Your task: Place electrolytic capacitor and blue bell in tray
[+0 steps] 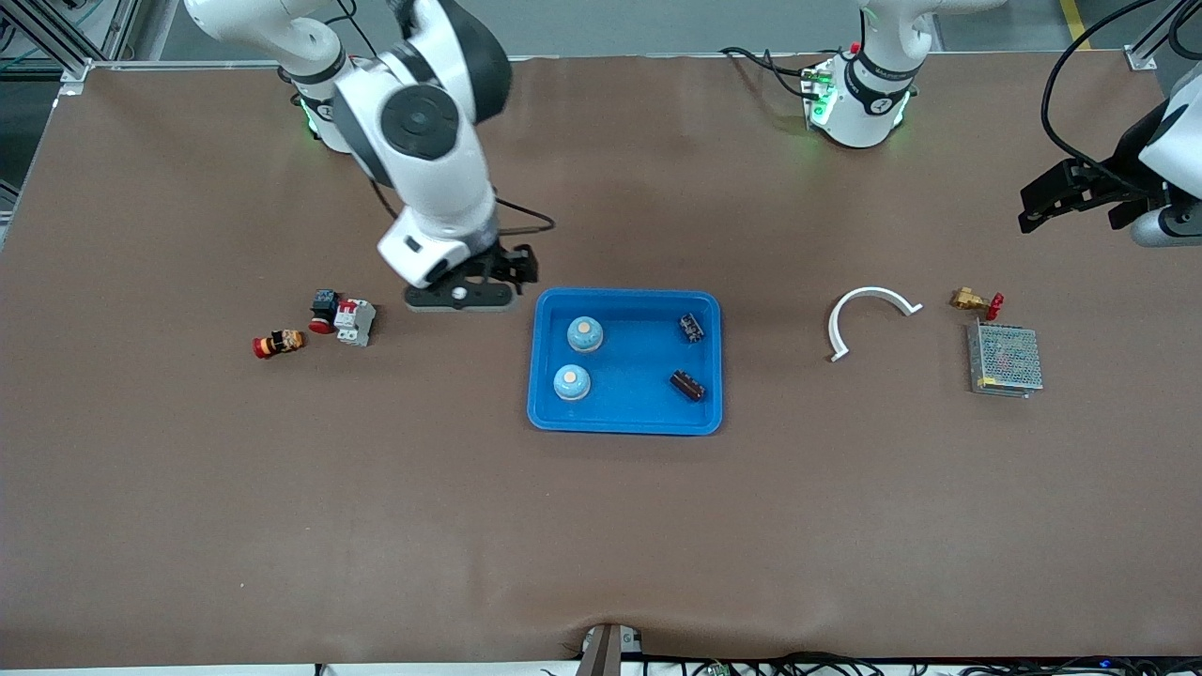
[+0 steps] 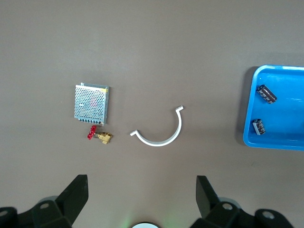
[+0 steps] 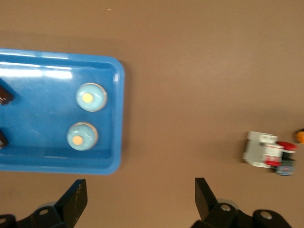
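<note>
The bright blue tray lies mid-table. In it are two blue bells toward the right arm's end and two dark electrolytic capacitors toward the left arm's end. My right gripper is open and empty over bare table beside the tray's corner. The right wrist view shows its open gripper, the tray and both bells. My left gripper is open and empty, high over the left arm's end of the table. The left wrist view shows its gripper, the tray's end and both capacitors.
A white curved strip, a brass valve with a red handle and a metal mesh box lie toward the left arm's end. A grey breaker, a black-and-red button and a small red-capped part lie toward the right arm's end.
</note>
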`<action>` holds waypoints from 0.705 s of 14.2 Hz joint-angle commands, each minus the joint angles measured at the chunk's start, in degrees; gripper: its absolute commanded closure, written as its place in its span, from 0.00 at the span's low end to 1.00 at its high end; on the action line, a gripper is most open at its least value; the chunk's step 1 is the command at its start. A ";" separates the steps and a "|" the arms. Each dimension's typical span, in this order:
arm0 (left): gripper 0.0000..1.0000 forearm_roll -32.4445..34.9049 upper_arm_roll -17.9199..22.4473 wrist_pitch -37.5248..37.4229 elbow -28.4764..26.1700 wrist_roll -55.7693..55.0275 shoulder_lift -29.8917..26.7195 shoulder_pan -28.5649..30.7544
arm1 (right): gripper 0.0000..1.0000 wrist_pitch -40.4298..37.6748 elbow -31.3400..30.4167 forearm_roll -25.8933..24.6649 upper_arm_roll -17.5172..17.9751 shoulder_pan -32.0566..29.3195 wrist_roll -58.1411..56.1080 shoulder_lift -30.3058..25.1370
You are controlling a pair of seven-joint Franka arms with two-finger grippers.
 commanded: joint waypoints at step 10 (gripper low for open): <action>0.00 -1.26 0.23 0.65 -0.41 0.88 -0.39 0.15 | 0.00 -19.22 -2.84 3.97 0.68 -18.94 -24.37 -18.10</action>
